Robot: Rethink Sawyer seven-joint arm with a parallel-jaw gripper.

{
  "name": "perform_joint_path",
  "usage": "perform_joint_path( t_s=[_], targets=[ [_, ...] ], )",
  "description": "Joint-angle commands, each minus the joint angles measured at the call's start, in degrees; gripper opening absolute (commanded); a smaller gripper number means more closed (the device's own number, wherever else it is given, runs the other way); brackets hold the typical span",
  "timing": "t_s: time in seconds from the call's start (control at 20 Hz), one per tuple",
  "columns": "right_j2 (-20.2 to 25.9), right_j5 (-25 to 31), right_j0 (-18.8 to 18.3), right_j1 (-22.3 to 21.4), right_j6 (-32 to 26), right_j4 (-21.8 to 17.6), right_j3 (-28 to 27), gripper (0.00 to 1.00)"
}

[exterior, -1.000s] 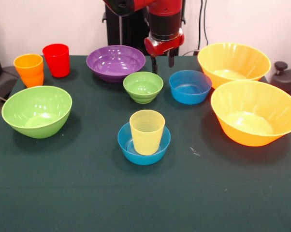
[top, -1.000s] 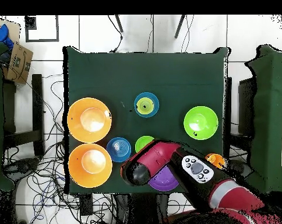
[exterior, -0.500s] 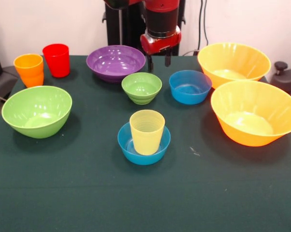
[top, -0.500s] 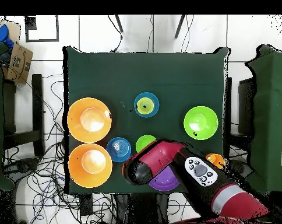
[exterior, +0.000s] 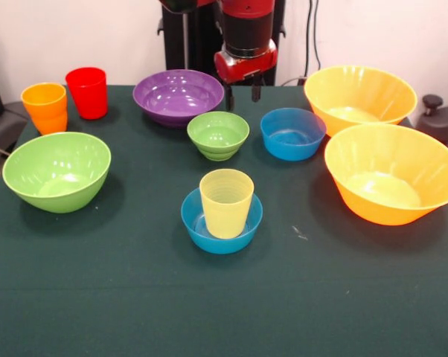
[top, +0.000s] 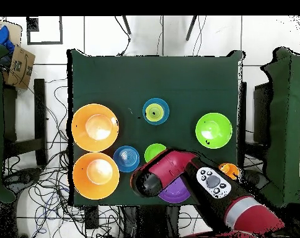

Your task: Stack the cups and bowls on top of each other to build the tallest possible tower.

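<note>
the hand (exterior: 242,94) has risen off the small green bowl (exterior: 218,134) and hangs empty, fingers apart, at the far edge. the bowl sits released on the surface (exterior: 135,297), beyond the yellow cup (exterior: 225,202) in its blue bowl (exterior: 221,227); stacking remains undone.

Arm (exterior: 246,30): cut off by the front view's top edge above the wrist.
Purple bowl (top: 175,192): overhead, partly hidden beneath the arm.
Small green bowl (top: 154,152): overhead, its edge nearest the arm was covered.
Red cup: hidden overhead under the arm.
Orange cup (top: 227,168): overhead, partly covered by the arm.
</note>
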Motion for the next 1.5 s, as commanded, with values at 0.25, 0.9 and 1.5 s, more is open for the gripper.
perform_joint_path(
  t_s=[0.25, 0.9, 1.5],
  targets=[
    [-1.02, -1.31, 2.53, 2.15, 0.67, -0.19, -2.66, 1.00],
    [-2.71, -2.92, 4.20, 3.45, 1.57, -1.23, -4.88, 1.00],
    [3.62, 5.84, 0.89, -1.72, -6.48, 8.76, -5.15, 1.00]
  ],
)
